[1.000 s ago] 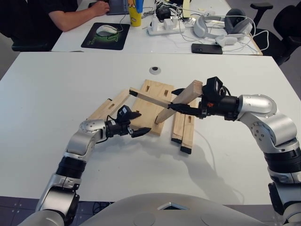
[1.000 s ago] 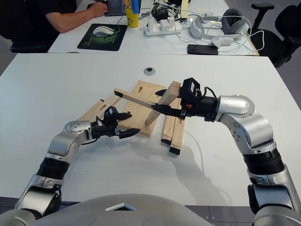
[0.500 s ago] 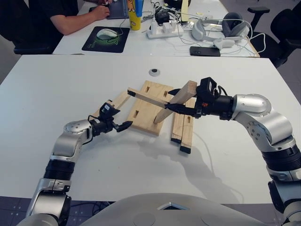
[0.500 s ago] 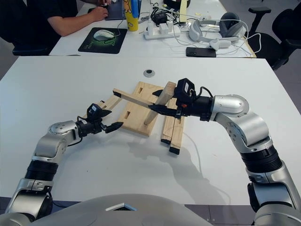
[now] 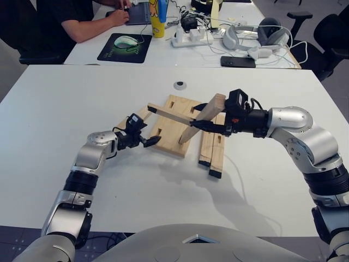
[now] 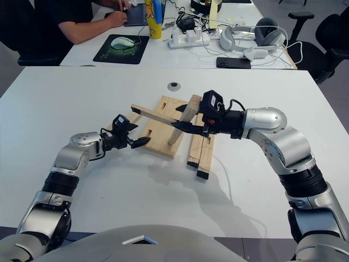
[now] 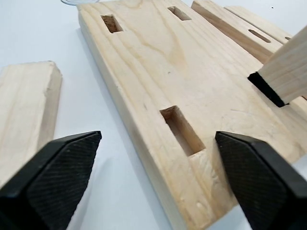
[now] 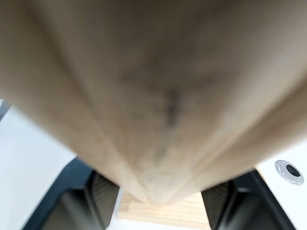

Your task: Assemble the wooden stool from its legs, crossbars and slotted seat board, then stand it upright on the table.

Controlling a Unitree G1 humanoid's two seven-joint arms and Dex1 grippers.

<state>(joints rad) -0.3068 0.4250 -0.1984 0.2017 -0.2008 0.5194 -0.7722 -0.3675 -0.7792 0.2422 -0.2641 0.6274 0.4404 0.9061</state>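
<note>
The slotted seat board [image 5: 173, 124] lies flat in the middle of the white table. My right gripper [image 5: 202, 116] is shut on a wooden leg [image 5: 209, 112], held tilted over the board's right side; a thin crossbar [image 5: 168, 113] sticks out of that leg to the left. In the right wrist view the leg [image 8: 153, 86] sits between the fingers [image 8: 101, 192]. My left gripper [image 5: 148, 140] is open and empty at the board's near-left corner, facing a slot [image 7: 181, 130] in the board [image 7: 158, 62]. One loose leg [image 5: 136, 115] lies left of the board, two more legs [image 5: 214, 148] right of it.
A round grommet [image 5: 179, 84] sits in the table behind the board. A second table [image 5: 180, 52] at the back carries a mouse pad, a phone, headphones and cables, with a person working there. The white table's front and left parts are bare.
My open left gripper drew back to the left from the board's near edge, then came in again at its near-left corner. The right gripper kept the leg almost still. The camera shifted slightly.
</note>
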